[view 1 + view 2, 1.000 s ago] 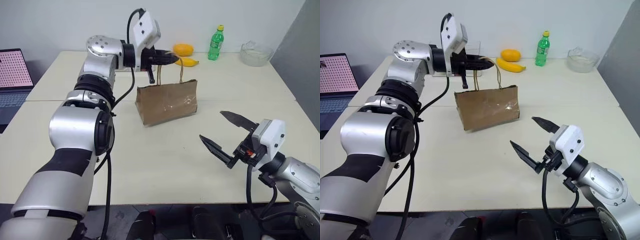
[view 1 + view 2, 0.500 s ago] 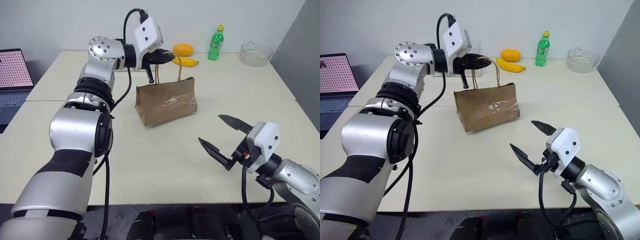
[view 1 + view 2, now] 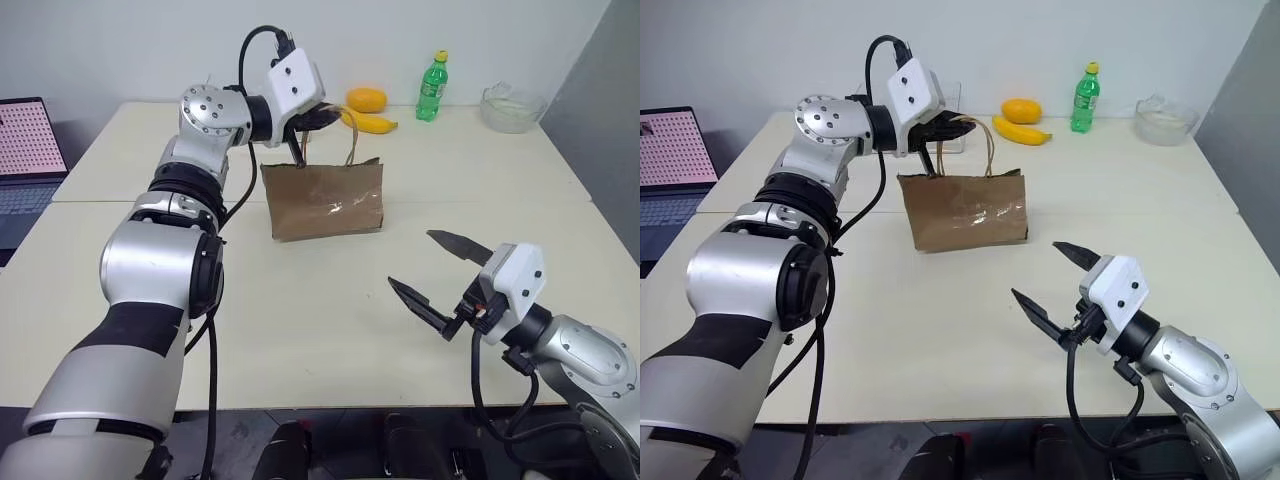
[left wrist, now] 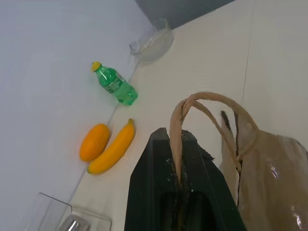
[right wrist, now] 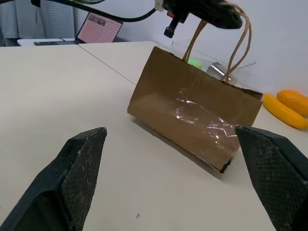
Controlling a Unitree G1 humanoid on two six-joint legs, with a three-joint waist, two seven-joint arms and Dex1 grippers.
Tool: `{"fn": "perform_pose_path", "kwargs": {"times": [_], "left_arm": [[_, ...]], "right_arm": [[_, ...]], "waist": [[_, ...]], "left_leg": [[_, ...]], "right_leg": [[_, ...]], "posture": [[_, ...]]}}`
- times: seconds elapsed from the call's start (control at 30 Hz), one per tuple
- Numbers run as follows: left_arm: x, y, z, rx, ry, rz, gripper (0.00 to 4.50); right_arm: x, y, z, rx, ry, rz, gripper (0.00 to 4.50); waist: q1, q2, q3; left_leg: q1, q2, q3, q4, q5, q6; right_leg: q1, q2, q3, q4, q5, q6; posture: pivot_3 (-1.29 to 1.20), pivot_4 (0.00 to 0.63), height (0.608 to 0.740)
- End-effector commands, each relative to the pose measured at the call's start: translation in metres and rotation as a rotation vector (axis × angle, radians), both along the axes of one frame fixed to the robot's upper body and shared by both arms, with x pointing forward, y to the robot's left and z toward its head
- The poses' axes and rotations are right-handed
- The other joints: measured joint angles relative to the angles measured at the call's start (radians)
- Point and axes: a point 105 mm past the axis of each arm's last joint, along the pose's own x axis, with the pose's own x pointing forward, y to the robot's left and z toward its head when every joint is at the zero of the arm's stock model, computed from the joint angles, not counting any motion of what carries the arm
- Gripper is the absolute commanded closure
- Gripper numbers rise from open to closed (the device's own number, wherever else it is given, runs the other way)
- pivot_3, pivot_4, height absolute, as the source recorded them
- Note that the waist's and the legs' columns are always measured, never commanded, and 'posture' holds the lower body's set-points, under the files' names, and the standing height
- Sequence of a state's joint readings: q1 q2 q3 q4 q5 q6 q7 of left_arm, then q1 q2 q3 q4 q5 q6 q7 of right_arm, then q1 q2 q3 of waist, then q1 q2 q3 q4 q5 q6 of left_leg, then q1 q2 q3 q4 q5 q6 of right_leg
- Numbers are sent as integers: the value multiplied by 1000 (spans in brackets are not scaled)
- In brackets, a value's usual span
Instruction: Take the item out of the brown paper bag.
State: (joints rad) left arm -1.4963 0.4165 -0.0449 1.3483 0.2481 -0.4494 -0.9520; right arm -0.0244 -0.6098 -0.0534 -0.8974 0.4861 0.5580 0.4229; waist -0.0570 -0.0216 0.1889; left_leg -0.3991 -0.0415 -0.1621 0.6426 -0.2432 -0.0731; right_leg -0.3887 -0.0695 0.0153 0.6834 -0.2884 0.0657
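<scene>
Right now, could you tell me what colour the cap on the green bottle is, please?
Yellow: the green bottle has a yellow cap, clearest in the left wrist view.

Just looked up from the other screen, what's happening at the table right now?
The left gripper is shut on a handle of the brown paper bag, which stands on the table. The right gripper hovers open nearer the robot, apart from the bag. Nothing has been taken out yet.

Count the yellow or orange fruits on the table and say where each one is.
2. A banana lies at the far edge of the table, behind the brown paper bag. A round orange fruit sits just behind the banana. More could be hidden inside the bag.
</scene>
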Motion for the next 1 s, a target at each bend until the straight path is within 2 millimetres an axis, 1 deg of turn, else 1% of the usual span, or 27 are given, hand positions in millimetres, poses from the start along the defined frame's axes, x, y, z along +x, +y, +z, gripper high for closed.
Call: {"fn": "perform_pose_path", "kwargs": {"times": [0.03, 0.17, 0.3, 0.37, 0.5, 0.7, 0.77, 0.83, 0.93, 1.0], "left_arm": [[2, 12, 9, 12, -55, 48, 3612], [2, 17, 9, 10, -52, 53, 2393], [-1, 23, 14, -25, -40, 42, 1032], [-5, 29, 18, -68, -11, 13, 429], [-13, 43, 22, -170, 58, -38, 429], [-29, 74, 12, -272, 139, -102, 429], [-37, 87, 2, -317, 150, -97, 429], [-49, 94, -6, -387, 157, -80, 429], [-79, 89, -19, -465, 163, -71, 429], [-108, 79, -29, -546, 122, -43, 398]], "right_arm": [[-3, 4, 7, 0, -39, 7, 0], [-3, 5, 7, -3, -38, 11, 0], [-2, 6, 6, -10, -36, 17, 0], [-2, 6, 6, -17, -34, 17, 0], [0, 7, 5, -23, -31, 21, 0], [6, 7, 1, -25, 1, 42, 0], [11, 7, 2, -14, 9, 54, 0], [15, 7, 3, -6, 17, 71, 0], [23, 6, 9, 7, 12, 84, 0], [38, 2, 21, 33, -14, 77, 365]], "waist": [[0, 0, 0], [0, 0, 0], [0, 0, 0], [-2, 0, 0], [-3, 0, 0], [-4, 0, 0], [-10, 1, -1], [-14, 1, -1], [-18, 1, -1], [-23, 1, -1]], "left_leg": [[0, 0, 0, 0, 0, 0], [0, 0, 0, 1, 0, 0], [0, 0, 0, 1, 0, 0], [0, 0, 0, 1, 0, 0], [0, 0, 0, 1, 0, 0], [1, 0, 0, 2, 0, 0], [1, 0, 0, 2, 0, 0], [2, 1, 0, 2, 0, 0], [2, 2, -1, 2, 0, 0], [1, 2, -1, 2, 0, 0]], "right_leg": [[0, 0, 0, 0, 0, 0], [0, 0, 0, 0, 0, 0], [0, 0, 0, 1, 0, 0], [0, 0, 0, 1, 0, 0], [0, 0, 0, 1, 0, 0], [0, 0, 0, 3, 0, 0], [0, 0, 1, 3, 0, 0], [0, 0, 1, 5, 0, 0], [0, 0, 2, 6, 0, -1], [0, 0, 2, 5, 0, -1]], "posture": [[0, 150, 740], [0, 150, 740], [0, 150, 740], [0, 150, 740], [0, 150, 740], [0, 150, 740], [0, 150, 740], [0, 150, 740], [0, 150, 740], [0, 150, 740]]}}
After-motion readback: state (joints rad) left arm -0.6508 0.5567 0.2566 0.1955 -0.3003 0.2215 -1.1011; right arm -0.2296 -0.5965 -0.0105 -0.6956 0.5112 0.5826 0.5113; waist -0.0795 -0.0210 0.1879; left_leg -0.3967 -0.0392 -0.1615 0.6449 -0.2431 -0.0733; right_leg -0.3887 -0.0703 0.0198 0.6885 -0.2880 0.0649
